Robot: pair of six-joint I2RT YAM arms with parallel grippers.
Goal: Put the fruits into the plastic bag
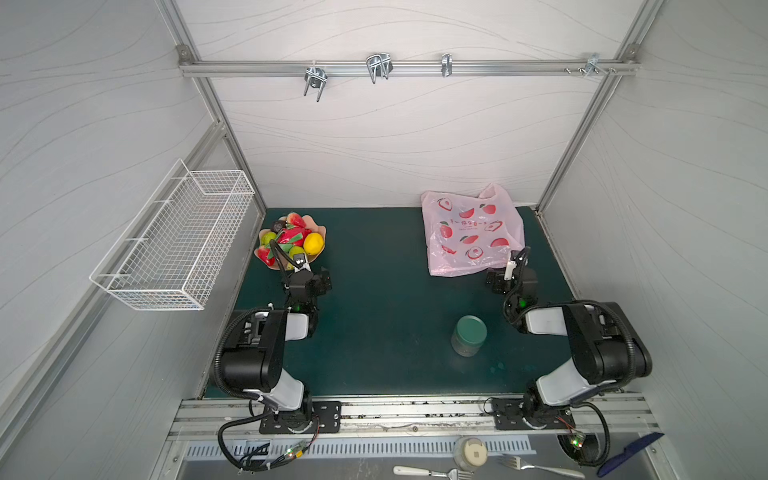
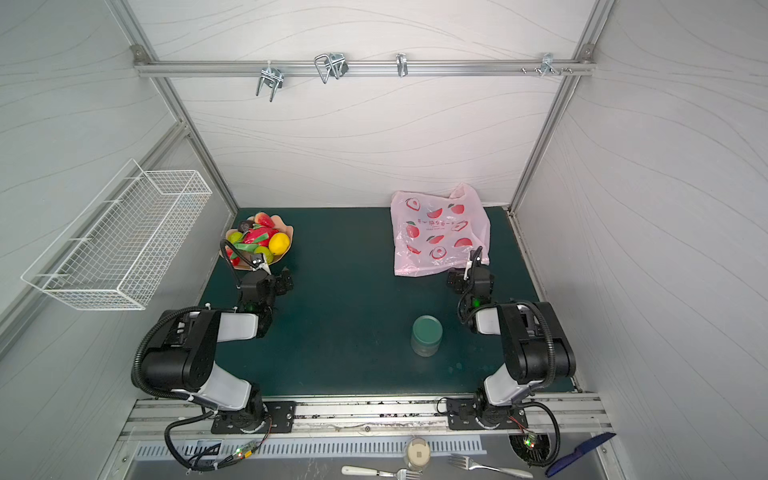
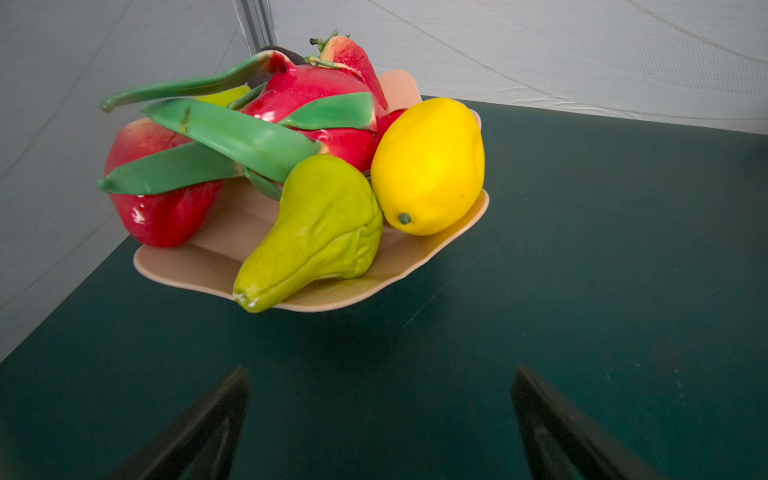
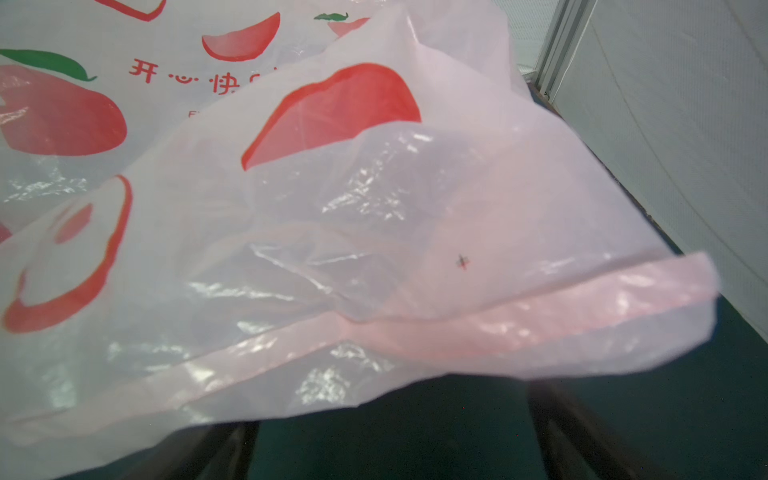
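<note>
The fruits are heaped in a peach scalloped dish (image 1: pixel 319 228) at the back left of the green mat. Among them are a yellow lemon (image 1: pixel 313 243) (image 3: pixel 428 166), a pink-green dragon fruit (image 3: pixel 316 108), a green pear-shaped fruit (image 3: pixel 316 232) and a strawberry (image 3: pixel 353 58). My left gripper (image 3: pixel 382 374) (image 1: pixel 309 279) stands open just in front of the dish, holding nothing. The plastic bag (image 1: pixel 469 232) (image 2: pixel 436 232) (image 4: pixel 332 208) lies flat at the back right. My right gripper (image 4: pixel 395 415) (image 1: pixel 505 276) is open at the bag's near edge, and the hem drapes over its fingertips.
A green-lidded glass jar (image 1: pixel 469 334) stands on the mat between the arms, nearer the right one. A white wire basket (image 1: pixel 174 241) hangs on the left wall. Metal hooks (image 1: pixel 378 66) hang on the back rail. Forks (image 1: pixel 540 465) and a small cup (image 1: pixel 471 453) lie on the front ledge.
</note>
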